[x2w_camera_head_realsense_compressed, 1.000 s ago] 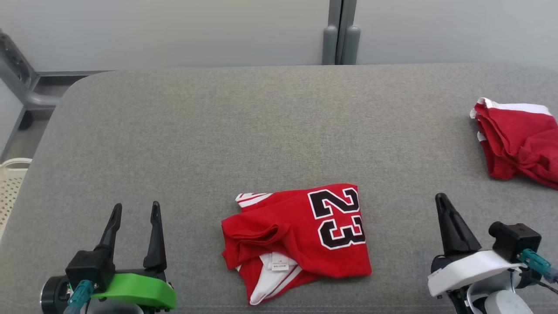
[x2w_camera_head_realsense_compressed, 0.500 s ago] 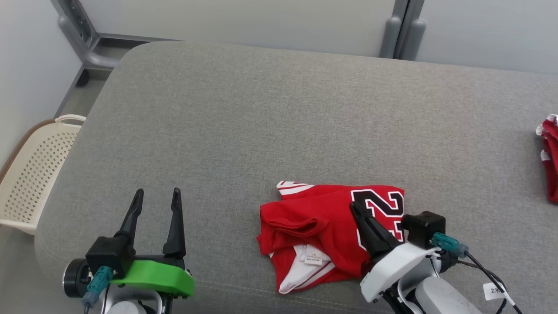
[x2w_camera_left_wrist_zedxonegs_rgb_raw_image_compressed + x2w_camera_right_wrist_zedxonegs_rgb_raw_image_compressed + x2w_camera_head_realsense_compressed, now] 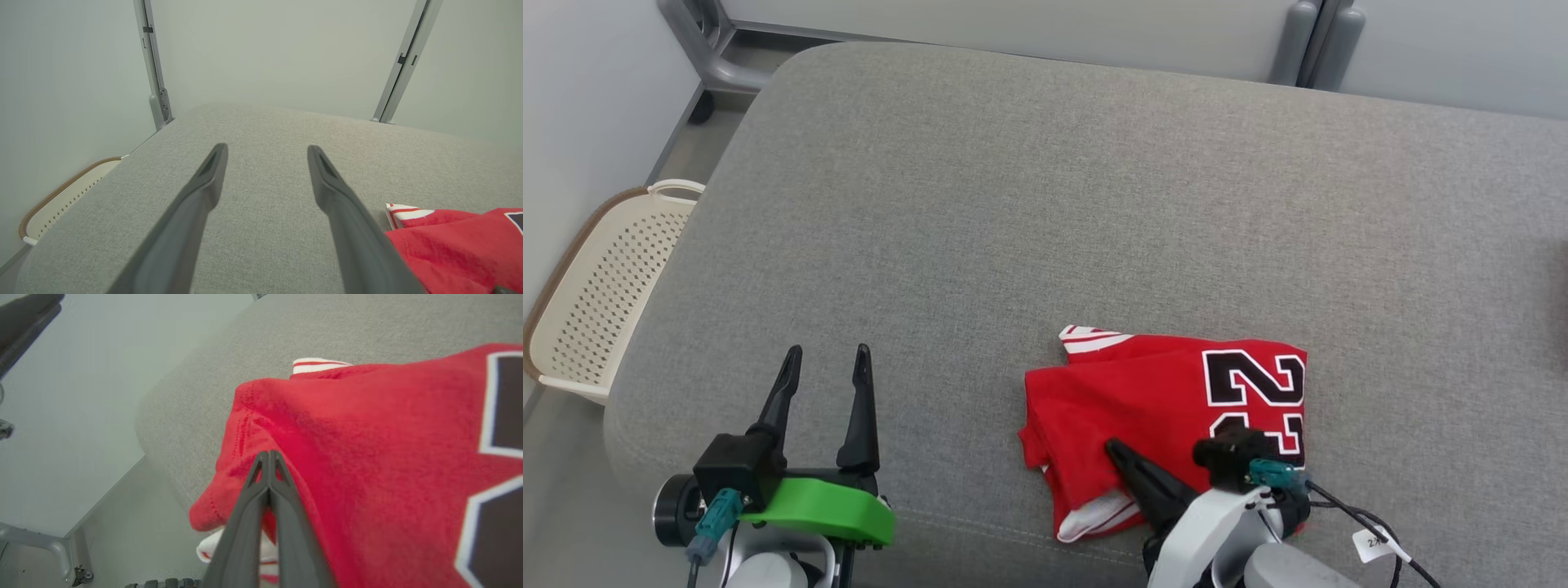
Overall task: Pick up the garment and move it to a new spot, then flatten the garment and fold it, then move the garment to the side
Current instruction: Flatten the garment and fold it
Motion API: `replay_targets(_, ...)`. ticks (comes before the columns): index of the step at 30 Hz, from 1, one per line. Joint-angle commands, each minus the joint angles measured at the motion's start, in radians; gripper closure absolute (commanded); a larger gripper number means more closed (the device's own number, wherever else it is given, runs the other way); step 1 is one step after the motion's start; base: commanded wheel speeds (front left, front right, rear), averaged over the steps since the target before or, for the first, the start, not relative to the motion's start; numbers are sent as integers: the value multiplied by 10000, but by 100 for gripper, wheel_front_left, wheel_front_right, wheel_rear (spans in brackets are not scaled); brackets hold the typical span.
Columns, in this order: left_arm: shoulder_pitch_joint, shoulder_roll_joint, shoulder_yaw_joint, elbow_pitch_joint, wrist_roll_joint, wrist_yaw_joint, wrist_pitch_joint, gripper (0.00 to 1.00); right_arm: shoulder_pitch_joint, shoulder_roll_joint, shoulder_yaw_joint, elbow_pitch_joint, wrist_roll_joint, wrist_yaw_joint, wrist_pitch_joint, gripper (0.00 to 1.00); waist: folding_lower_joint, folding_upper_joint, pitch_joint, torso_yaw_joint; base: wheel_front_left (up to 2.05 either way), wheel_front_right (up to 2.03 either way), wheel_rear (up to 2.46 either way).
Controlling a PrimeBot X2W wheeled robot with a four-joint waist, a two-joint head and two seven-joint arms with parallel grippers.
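Two pincers noted: right pincer (image 3: 1115, 447) shut tip to tip, nothing seen pinched, over folded garment (image 3: 1168, 400) at near edge of table (image 3: 1013, 204); left pincer (image 3: 827, 353) wide open, empty. Risk judged: top layer dragged, fold undone, garment pushed off edge.

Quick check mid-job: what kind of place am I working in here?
Likely a lab test cell for clothes folding: bare partition panels, a grey padded table with a jersey on it, a perforated basket beside it.

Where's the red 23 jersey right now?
Head view: red 23 jersey lies folded near the front edge of the grey padded surface, right of centre, the shut right gripper over its near corner.
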Motion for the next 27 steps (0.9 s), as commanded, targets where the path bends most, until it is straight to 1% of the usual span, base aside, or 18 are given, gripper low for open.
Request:
replay_targets(1, -127, -15, 45, 39, 92, -44, -30, 0, -40, -117, 294, -45, 217, -2, 52, 100, 0, -1, -16, -54, 0, 0, 0)
replay_targets(3, -126, -39, 49, 71, 109, -62, -48, 0, -34, -206, 737, -61, 528, -2, 110, 100, 0, -1, -26, -97, 0, 0, 0)
replay_targets(6, -111, -30, 81, 93, 130, -66, -67, 0, -118, -307, 1140, -68, 854, -2, 45, 100, 0, -1, -61, -189, 0, 0, 0)
replay_targets(9, -72, 12, 99, 113, 152, -69, -71, 0, -204, -349, 1213, -134, 1027, 0, -60, 100, 0, -1, -112, -273, 0, 0, 0)
replay_targets(11, -6, 58, 125, 89, 145, -52, -77, 0, -228, -383, 1067, -230, 1107, -2, -165, 100, 0, -1, -172, -390, 0, 0, 0)
replay_targets(13, 73, 114, 174, 47, 170, -15, -83, 0, -148, -415, 786, -346, 1152, -2, -230, 100, 0, -1, -245, -532, 0, 0, 0)
replay_targets(16, 158, 189, 223, -34, 198, 30, -85, 0, 15, -451, 67, -667, 1057, -2, -294, 100, 0, -1, -350, -754, 0, 0, 0)
replay_targets(22, 315, 379, 311, -193, 194, 109, -44, 0, 702, -309, -2315, -1857, 176, 0, -288, 100, 0, -1, -539, -1257, 0, 0, 0)
replay_targets(23, 343, 414, 317, -216, 193, 112, -22, 0, 824, -270, -2646, -2042, 8, -2, -289, 76, 0, -1, -568, -1339, 0, 0, 0)
replay_targets(24, 358, 435, 319, -252, 188, 125, 4, 0, 938, -239, -2973, -2228, -154, 0, -290, 55, 0, -1, -584, -1418, 0, 0, 0)
replay_targets(25, 358, 450, 322, -288, 190, 157, 26, 0, 1054, -205, -3281, -2383, -287, 0, -290, 18, 0, -1, -593, -1492, 0, 0, 0)
replay_targets(26, 363, 466, 322, -319, 188, 180, 43, 0, 1167, -181, -3526, -2501, -422, 0, -290, 0, 0, -1, -602, -1566, 0, 0, 0)
replay_targets(27, 366, 482, 332, -349, 188, 199, 59, 0, 1285, -150, -3776, -2641, -586, 0, -292, 0, 0, -1, -612, -1641, 0, 0, 0)
